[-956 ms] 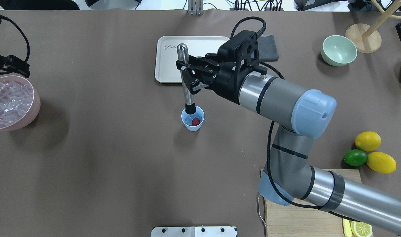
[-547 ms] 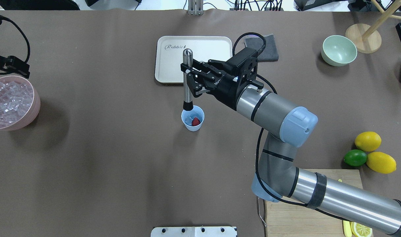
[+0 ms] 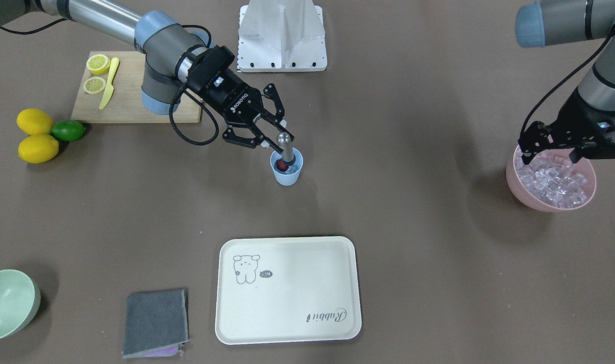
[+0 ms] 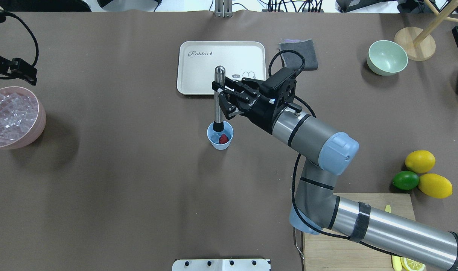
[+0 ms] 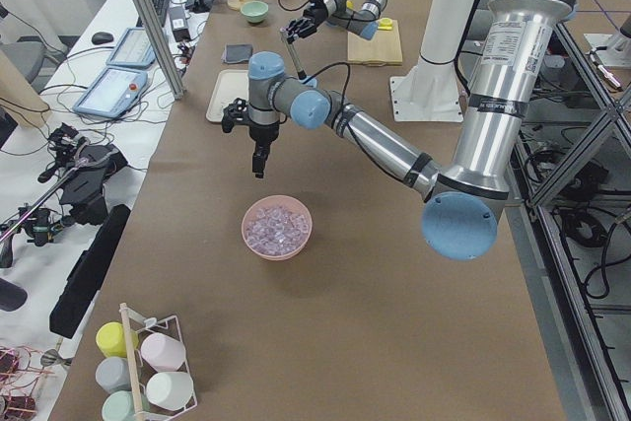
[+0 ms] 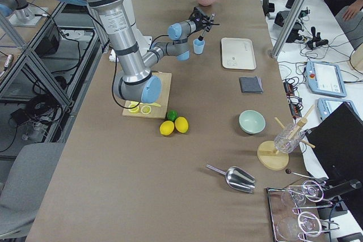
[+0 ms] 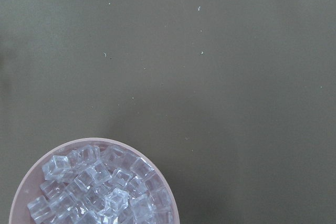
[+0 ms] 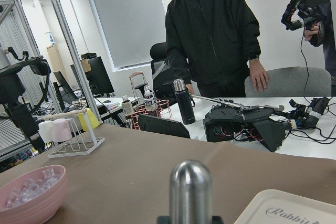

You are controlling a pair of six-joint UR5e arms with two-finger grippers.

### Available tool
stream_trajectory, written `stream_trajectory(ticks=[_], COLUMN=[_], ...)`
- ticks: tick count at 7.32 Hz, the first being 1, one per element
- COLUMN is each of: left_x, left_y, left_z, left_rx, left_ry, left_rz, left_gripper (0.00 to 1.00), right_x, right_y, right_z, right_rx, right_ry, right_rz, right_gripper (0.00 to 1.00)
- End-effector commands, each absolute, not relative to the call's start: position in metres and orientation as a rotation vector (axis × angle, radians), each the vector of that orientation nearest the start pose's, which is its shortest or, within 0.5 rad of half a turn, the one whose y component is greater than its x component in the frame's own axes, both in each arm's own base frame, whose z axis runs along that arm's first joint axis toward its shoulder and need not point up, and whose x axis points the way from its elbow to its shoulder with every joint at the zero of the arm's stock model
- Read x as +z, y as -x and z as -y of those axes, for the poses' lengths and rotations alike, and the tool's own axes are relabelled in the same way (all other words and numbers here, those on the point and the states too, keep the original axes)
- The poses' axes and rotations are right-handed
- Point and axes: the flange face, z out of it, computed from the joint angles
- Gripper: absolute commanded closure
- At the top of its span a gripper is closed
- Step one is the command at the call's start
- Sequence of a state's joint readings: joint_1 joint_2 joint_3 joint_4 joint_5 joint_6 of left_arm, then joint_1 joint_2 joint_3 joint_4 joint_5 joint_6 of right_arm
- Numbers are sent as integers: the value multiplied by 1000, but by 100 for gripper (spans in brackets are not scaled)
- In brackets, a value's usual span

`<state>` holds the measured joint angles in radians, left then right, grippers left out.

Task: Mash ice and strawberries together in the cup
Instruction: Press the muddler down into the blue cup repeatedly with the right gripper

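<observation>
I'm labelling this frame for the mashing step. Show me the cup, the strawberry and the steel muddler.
cup point(image 4: 221, 147): overhead view, on its pale outer wall.
strawberry point(image 4: 223, 139): overhead view, on its red body.
muddler point(image 4: 217, 99): overhead view, on the steel shaft's middle.

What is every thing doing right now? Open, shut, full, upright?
right gripper: shut on the muddler.
left gripper: open, above the pink bowl.
muddler: upright, tip in the cup.
cup: upright, holds the strawberry.
strawberry: looks whole.
pink bowl: full of ice.
green bowl: upright.
lemon halves: cut, on the board.
</observation>
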<state>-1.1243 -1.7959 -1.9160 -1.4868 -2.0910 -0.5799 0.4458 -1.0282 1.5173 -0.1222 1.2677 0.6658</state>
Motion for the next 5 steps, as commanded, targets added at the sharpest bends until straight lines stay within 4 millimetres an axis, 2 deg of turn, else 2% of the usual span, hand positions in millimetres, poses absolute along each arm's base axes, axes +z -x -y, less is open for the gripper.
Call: stream_trajectory(ticks=[1,5], left_x=[395,394], left_y=[-164,-163], left_z=[537,536], left_rx=[-3,-5], left_ry=[-158,-161], left_rz=[-674,-673], left_gripper=[3,3], right_x=[224,241], right_y=[497,516], right_z=[407,404], right_rx=[-4,-29], right_ry=[-1340,-1307], right_rz=[1346,1318], right_gripper=[100,100])
